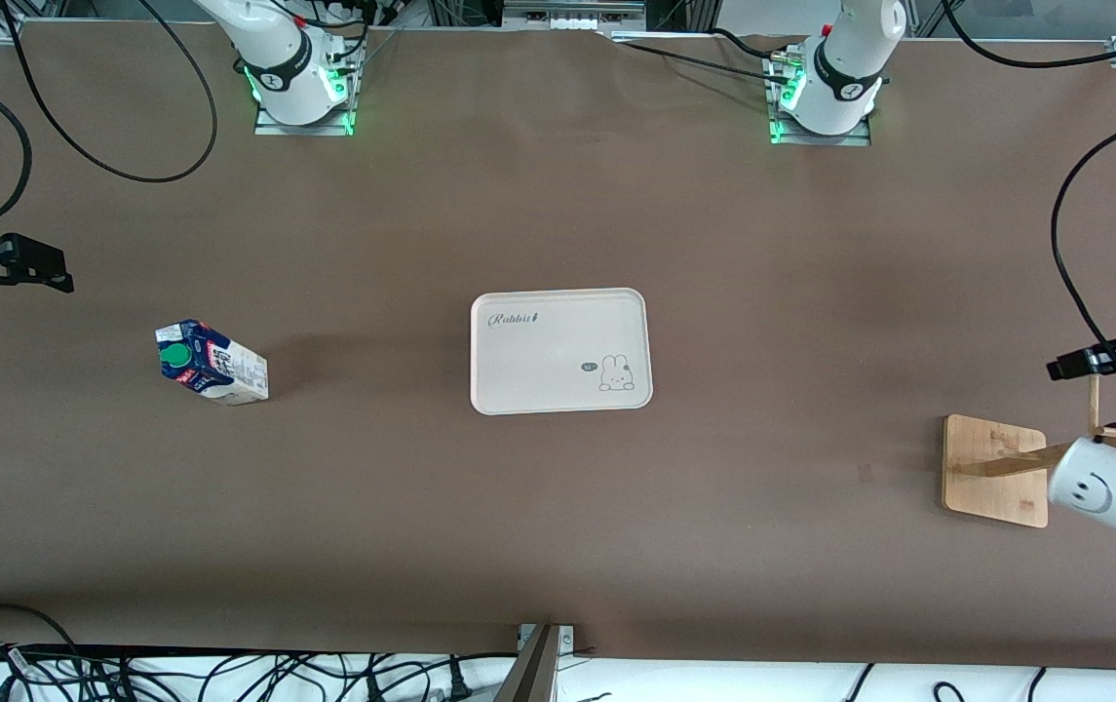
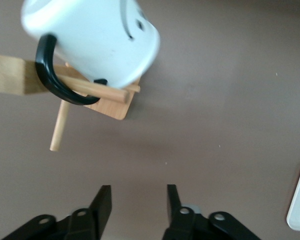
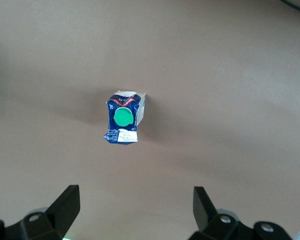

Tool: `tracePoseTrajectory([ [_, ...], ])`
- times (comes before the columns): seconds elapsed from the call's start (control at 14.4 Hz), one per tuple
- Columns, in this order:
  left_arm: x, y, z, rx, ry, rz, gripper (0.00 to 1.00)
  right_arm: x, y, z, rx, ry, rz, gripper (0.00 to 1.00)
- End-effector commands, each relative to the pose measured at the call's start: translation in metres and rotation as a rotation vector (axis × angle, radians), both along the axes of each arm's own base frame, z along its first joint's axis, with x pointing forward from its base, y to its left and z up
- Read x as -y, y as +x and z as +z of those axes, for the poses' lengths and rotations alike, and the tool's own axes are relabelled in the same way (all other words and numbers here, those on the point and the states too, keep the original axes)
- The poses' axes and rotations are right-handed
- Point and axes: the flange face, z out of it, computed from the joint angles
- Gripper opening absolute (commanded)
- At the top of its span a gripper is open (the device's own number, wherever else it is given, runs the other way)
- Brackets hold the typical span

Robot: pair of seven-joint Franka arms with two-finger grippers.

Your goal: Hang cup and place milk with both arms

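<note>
Both grippers empty: left gripper (image 2: 138,202) part-open just off the cup (image 2: 92,40) hung on the rack (image 2: 107,92), right gripper (image 3: 135,202) wide-open above the upright milk (image 3: 124,117), presumably for grasping.

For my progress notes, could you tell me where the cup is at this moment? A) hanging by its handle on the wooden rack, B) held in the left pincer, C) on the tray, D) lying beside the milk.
A: the cup hangs with its black handle looped over a peg of the wooden rack, and the open left pincer is clear of it.
</note>
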Motion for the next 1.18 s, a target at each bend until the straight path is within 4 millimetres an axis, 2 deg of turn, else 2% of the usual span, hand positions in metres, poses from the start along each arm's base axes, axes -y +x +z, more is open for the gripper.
tracePoseTrajectory([
  [0.0, 0.038, -0.014, 0.021, -0.059, -0.012, -0.081, 1.0, -0.003, -0.013, 0.014, 0.035, 0.022, -0.012, 1.0],
  [0.21, 0.099, -0.026, 0.051, -0.031, -0.027, -0.211, 1.0, -0.005, -0.015, 0.018, 0.039, 0.037, -0.015, 1.0],
  [0.28, 0.104, -0.029, 0.056, -0.022, -0.029, -0.238, 1.0, -0.007, -0.015, 0.018, 0.038, 0.037, -0.021, 1.0],
  [0.48, 0.098, -0.031, 0.06, -0.012, -0.02, -0.308, 1.0, -0.009, -0.016, 0.017, 0.043, 0.017, -0.268, 1.0],
  [0.62, 0.096, -0.038, 0.067, -0.002, 0.0, -0.314, 1.0, -0.014, -0.019, 0.011, 0.057, 0.019, -0.271, 1.0],
  [0.76, 0.111, -0.071, 0.071, 0.026, 0.04, -0.325, 1.0, -0.011, -0.022, 0.007, 0.08, 0.02, -0.276, 1.0],
  [0.9, 0.118, -0.106, 0.073, 0.124, 0.076, -0.314, 1.0, -0.013, -0.023, 0.008, 0.076, 0.019, -0.281, 1.0],
  [0.97, 0.105, -0.117, 0.077, 0.158, 0.08, -0.289, 1.0, -0.017, -0.021, 0.008, 0.076, 0.014, -0.271, 1.0],
  [1.11, 0.103, -0.118, 0.084, 0.192, 0.085, -0.3, 1.0, -0.016, -0.018, 0.014, 0.081, 0.011, -0.265, 1.0],
])
